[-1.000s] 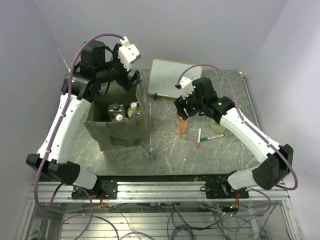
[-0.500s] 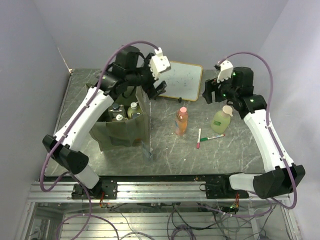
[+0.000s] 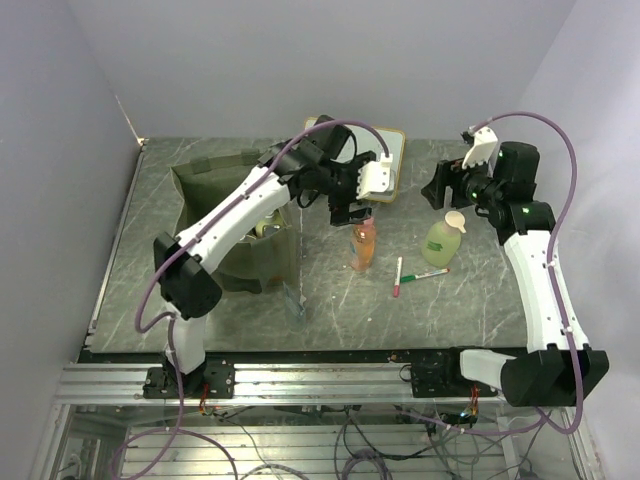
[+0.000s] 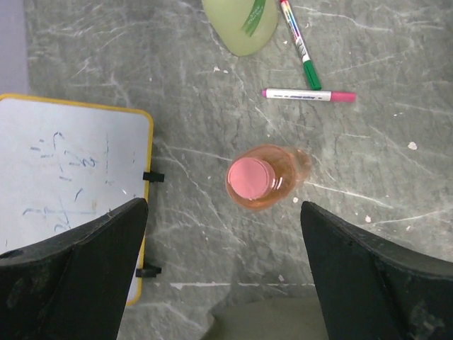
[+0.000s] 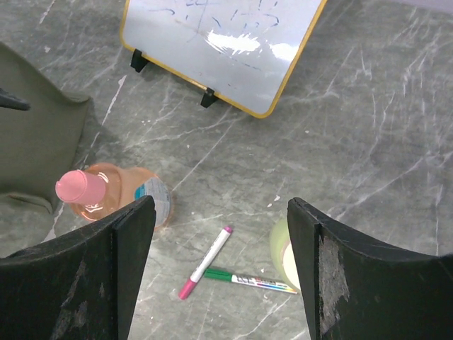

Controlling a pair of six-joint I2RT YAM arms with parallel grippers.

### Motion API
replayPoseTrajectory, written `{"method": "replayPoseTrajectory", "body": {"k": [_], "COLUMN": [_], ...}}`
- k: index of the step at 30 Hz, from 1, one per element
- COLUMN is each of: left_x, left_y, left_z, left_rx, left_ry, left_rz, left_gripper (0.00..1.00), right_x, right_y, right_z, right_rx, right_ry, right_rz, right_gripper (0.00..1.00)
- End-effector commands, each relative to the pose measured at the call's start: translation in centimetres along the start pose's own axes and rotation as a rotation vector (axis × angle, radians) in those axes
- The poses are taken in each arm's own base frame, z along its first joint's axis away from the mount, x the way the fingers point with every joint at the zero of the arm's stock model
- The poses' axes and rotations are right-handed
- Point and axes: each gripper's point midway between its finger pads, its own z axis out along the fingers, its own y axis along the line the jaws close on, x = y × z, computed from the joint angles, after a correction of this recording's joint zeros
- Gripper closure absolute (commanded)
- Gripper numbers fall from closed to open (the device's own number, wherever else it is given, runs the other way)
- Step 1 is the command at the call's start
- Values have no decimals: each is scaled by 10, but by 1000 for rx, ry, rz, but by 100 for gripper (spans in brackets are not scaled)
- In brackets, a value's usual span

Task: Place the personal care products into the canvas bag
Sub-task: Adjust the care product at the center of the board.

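Note:
The orange bottle with a pink cap (image 3: 364,244) stands upright on the table right of the olive canvas bag (image 3: 215,175). It also shows in the left wrist view (image 4: 263,178) and the right wrist view (image 5: 106,195). My left gripper (image 3: 352,210) is open and empty, hovering just above and behind this bottle. The green bottle with a peach pump (image 3: 441,238) stands further right; it also shows in the left wrist view (image 4: 242,25) and the right wrist view (image 5: 282,246). My right gripper (image 3: 438,188) is open and empty, raised behind the green bottle. A bottle (image 3: 262,228) shows inside the bag beside my left arm.
A red marker (image 3: 398,277) and a green marker (image 3: 426,273) lie between the two bottles. The wood-framed whiteboard (image 3: 392,152) stands at the back centre. A small clear item (image 3: 294,303) lies in front of the bag.
My left arm has swung right from over the bag to above the orange bottle. My right gripper has moved a little further right and back, away from the orange bottle.

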Motion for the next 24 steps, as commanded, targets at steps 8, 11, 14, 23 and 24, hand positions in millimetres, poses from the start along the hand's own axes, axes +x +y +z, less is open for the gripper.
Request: {"method": "replayPoseTrajectory", "body": {"k": [8,11,14,23,24], "left_x": [11,18,25,48,50], "left_y": [-22,-32,-35,-48,-48], "left_z": [38,50,64,94,94], "left_rx": [258,307,328,392,391], "left_ry": [-14,-2,17,98,105], "left_rz": [259,294,315,375,368], "left_gripper": [1,1,1,0,1], "right_x": [8,12,14,14,15], "right_y": [-12,-14,-16,-18,-18], "right_z": [-15,-17,-18,-16,-16], "right_rx": [-9,-6,-7,-14,-15], "right_ry": [-46,-46,-46,-47,-46], "right_rz": [107,129,143,159,161], "right_gripper": [25,25,25,25,25]}}
